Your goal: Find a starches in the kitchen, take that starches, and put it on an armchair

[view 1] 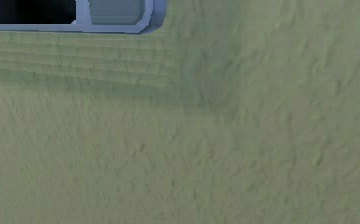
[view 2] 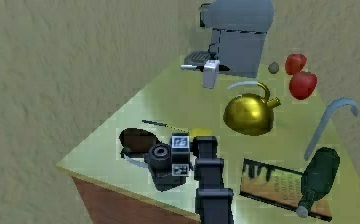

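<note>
Forward view, wall: a pale green, rough-plastered wall (view 1: 238, 140) stands right ahead of me.
Forward view, window: a pale blue-grey window frame with rounded corners (view 1: 118, 25) sits at the top left, with a dark pane inside it.
Arm side view, counter: a pale yellow-green countertop on a brown wooden front (view 2: 108, 125) runs along the green wall.
Arm side view, my arm: my dark square arm bar (view 2: 214, 195) rises from the bottom edge over the counter's near edge. It ends at two small white marked squares (view 2: 201, 136).
Arm side view, my gripper: my gripper (view 2: 148, 157) sits left of those squares, above the counter's near left part.
Task's thing: a dark brown oval lump (view 2: 138, 137) lies on the counter at my gripper's far end. It may be a loaf of bread, though I cannot be sure.
Grip: I cannot tell whether I hold anything, because the lump lies on the counter right at my fingers.
Behind the lump: a thin dark stick (view 2: 154, 122) lies flat.
Middle: a shiny gold round kettle (view 2: 250, 112) stands well beyond my arm.
Far end: a grey boxy coffee machine (view 2: 238, 30) stands by the wall, with a small white cup (view 2: 210, 73) before it.
Right: two red round fruits (view 2: 302, 80) sit near a curved grey tap (view 2: 333, 120). A dark green glass bottle (view 2: 318, 178) leans at the near right.
</note>
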Motion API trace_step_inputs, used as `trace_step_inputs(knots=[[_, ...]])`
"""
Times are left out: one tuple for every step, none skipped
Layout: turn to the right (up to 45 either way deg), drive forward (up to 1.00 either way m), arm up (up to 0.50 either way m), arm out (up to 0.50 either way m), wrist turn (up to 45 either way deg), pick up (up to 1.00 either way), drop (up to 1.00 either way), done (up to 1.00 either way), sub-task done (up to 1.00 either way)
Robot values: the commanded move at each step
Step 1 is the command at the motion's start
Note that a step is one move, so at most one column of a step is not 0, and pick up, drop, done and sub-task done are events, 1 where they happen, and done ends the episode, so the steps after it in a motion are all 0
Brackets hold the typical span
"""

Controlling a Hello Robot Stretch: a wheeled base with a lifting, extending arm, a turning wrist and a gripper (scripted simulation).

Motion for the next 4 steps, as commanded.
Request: trace_step_inputs(knots=[[0.0, 0.00, 0.00, 0.00, 0.0, 1.00, 0.00, 0.00, 0.00], [0.0, 0.00, 0.10, 0.00, 0.0, 0.00, 0.00, 0.00, 0.00], [0.0, 0.00, 0.02, 0.00, 0.0, 0.00, 0.00, 0.00, 0.00], [0.0, 0.00, 0.00, 0.00, -45.0, 0.00, 0.00, 0.00, 0.00]])
